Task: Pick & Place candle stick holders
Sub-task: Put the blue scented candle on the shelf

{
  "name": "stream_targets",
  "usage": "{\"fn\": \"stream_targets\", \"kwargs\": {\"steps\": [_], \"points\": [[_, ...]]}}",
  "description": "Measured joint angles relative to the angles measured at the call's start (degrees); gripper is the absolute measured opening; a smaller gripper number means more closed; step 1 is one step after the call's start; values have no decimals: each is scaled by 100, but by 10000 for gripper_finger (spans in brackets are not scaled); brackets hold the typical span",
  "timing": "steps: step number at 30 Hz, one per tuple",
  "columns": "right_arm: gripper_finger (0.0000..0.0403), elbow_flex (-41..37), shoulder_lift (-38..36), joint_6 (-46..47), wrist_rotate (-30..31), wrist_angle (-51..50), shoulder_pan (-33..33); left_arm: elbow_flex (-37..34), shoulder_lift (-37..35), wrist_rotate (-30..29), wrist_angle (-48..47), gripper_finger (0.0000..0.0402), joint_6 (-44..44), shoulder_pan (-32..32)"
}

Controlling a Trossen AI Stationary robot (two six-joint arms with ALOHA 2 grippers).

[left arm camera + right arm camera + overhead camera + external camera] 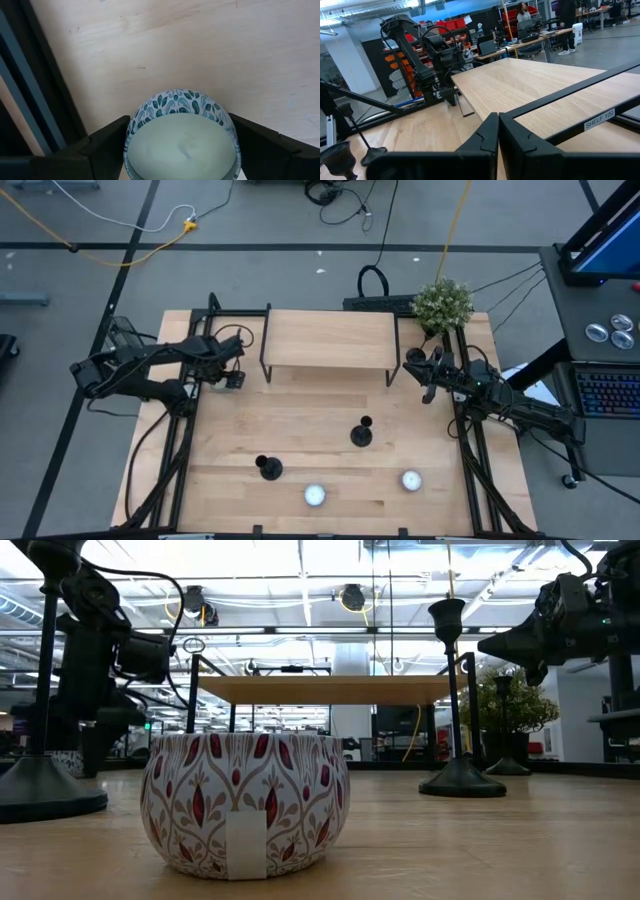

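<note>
Two black candle stick holders stand upright on their disc bases on the wooden table: one (362, 432) mid-table, one (268, 468) nearer the front. A third (503, 720) stands far back by the plant. My left gripper (216, 382) is at the table's far left, pointing down and open. Its fingers stand on either side of a blue-leaf candle tin (181, 145) that sits on the table. My right gripper (498, 131) hovers level at the far right, shut and empty, beside the shelf. My left gripper comes from above with one finger (107, 142) at each opposite side of the tin's round wall (131, 125). The fingers lie close against the wall, but I cannot tell whether they touch it.
A wooden shelf on black legs (330, 340) stands at the table's far middle. A potted plant (443, 302) is at the far right corner. Two more candle tins sit near the front edge (314, 496) (411, 480). A black frame rail (45, 100) runs beside the left gripper.
</note>
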Motion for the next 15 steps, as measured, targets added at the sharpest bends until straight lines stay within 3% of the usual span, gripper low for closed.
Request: {"fn": "stream_targets", "kwargs": {"steps": [15], "points": [[4, -1, -2, 2, 2, 3, 1, -9, 7, -123, -8, 299, -321, -153]]}}
